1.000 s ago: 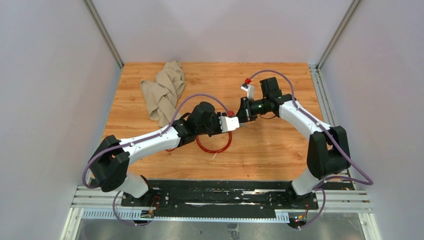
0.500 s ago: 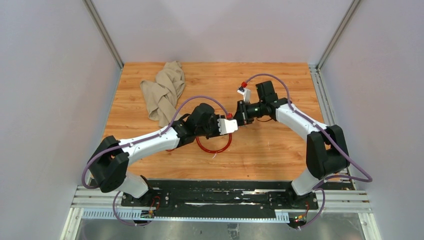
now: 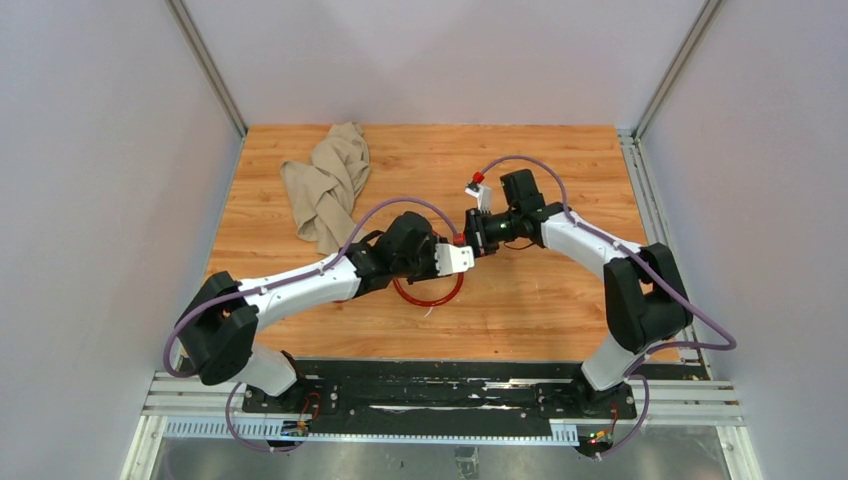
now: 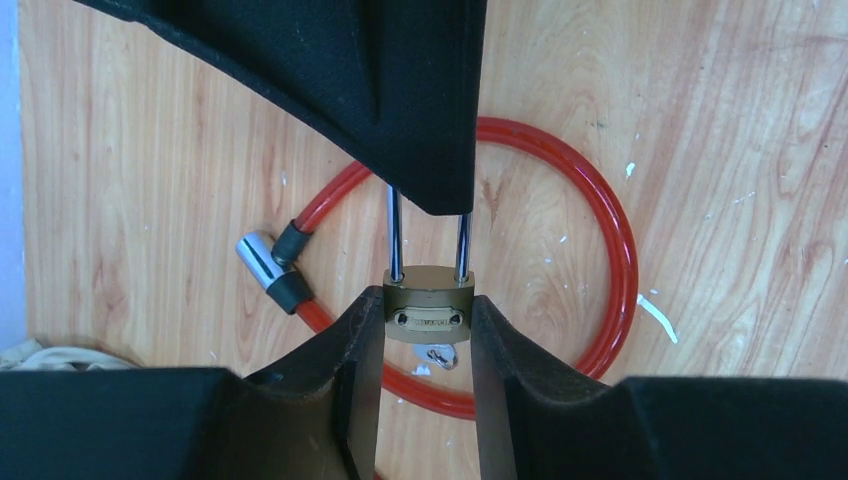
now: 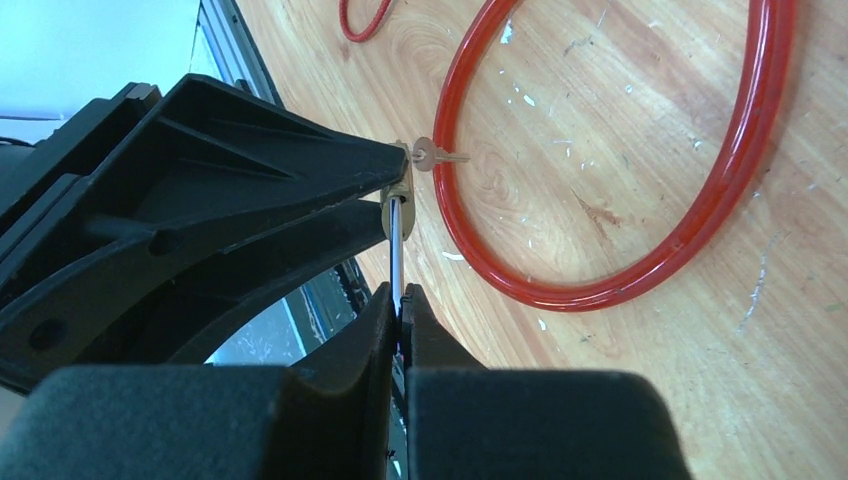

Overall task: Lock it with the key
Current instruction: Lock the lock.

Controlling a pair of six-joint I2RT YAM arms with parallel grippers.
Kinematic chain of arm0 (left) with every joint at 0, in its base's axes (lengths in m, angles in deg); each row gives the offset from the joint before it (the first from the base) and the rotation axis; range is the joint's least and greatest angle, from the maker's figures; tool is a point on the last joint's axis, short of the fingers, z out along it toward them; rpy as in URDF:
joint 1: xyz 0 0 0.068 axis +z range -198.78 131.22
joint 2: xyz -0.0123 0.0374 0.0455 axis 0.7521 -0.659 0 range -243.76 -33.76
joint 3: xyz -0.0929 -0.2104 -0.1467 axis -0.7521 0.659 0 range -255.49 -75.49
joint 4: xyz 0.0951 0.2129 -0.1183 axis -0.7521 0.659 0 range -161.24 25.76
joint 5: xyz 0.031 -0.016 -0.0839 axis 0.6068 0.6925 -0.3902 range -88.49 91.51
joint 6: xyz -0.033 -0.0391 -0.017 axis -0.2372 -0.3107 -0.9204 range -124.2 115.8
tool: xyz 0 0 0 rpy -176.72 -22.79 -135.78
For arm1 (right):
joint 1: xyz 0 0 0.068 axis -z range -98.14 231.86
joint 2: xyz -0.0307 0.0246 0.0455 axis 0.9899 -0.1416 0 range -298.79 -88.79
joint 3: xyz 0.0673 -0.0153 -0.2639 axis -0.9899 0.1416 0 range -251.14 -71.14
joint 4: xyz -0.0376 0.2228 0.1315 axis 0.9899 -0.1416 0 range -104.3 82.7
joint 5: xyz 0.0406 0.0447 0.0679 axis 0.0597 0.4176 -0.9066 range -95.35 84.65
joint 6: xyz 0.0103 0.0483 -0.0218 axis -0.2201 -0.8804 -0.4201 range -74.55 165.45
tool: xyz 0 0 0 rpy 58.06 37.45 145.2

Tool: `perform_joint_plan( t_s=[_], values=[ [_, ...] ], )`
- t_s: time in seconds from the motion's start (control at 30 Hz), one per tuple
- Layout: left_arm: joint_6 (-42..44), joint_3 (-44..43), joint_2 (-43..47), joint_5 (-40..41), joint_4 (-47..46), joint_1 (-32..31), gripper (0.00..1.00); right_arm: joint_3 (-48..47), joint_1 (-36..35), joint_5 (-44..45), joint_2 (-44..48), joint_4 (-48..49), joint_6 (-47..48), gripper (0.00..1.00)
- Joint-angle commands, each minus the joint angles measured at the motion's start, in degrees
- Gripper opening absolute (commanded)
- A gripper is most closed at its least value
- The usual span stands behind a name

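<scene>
We swung the right gripper (image 5: 400, 300) in, pinched tight on the shackle (image 5: 397, 245); the left gripper (image 4: 425, 312) clamped the padlock (image 4: 430, 320), key (image 4: 437, 356) hanging untouched.

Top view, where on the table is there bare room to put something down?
Bare table shows at the far right corner, between the right arm and the rail; on the near strip right of the red cable loop; and far middle beside the cloth. Crowded centre: left gripper and right gripper hold the padlock over the loop.
</scene>
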Motion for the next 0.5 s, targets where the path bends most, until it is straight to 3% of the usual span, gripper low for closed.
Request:
perform_joint_plan(
  t_s=[0.0, 0.47],
  values=[
    [1.28, -2.54, 2.29, -8.36, -15.98, -4.34, 0.00, 1.65, -4.10, 0.76, -2.94, 6.88, -3.86, 0.01],
    [4.49, -2.04, 1.76, -2.97, -15.42, -6.80, 0.00, -0.09, -5.31, -1.92, -5.46, 6.58, -3.40, 0.01]
  ],
)
